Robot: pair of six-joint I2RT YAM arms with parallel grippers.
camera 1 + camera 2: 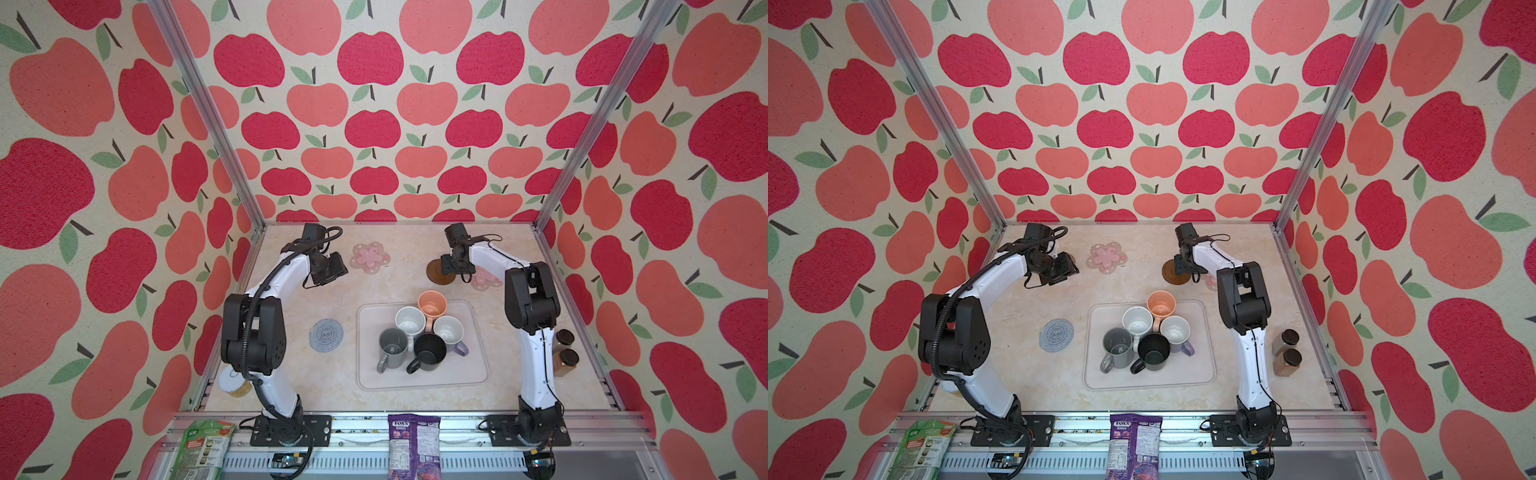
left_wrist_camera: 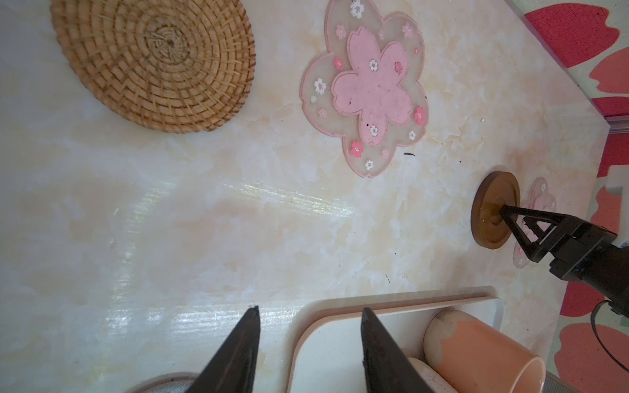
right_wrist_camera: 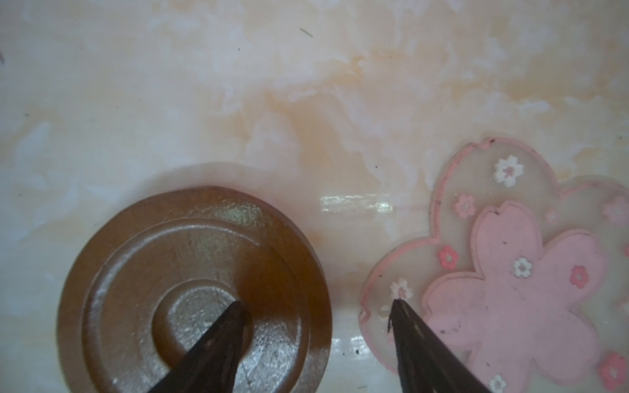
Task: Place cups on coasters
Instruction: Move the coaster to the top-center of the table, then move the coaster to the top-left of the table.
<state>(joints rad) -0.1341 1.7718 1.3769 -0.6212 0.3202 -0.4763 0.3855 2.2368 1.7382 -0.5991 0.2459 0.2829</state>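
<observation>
Five cups (image 1: pixel 410 322) stand bunched upright on your tray (image 1: pixel 469 374), none on a coaster yet. Your right gripper (image 3: pixel 316 304): jaws apart, empty, low over the far worktop (image 1: pixel 311 382), one tip over the brown coaster (image 3: pixel 136 289), the other over a pink flower coaster (image 3: pixel 527 272). Your left gripper (image 2: pixel 309 309): jaws apart, empty, near the rattan coaster (image 2: pixel 153 61). The second flower coaster (image 1: pixel 370 257) and the crocheted coaster (image 1: pixel 326 335) lie bare.

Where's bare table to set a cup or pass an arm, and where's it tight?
Free: the table between the crocheted coaster, the flower coaster and the tray; a thin strip along the tray's near edge; the strip in front of the tray. Crowded: the mugs bunched across its middle, and the right gripper above the brown coaster.
</observation>
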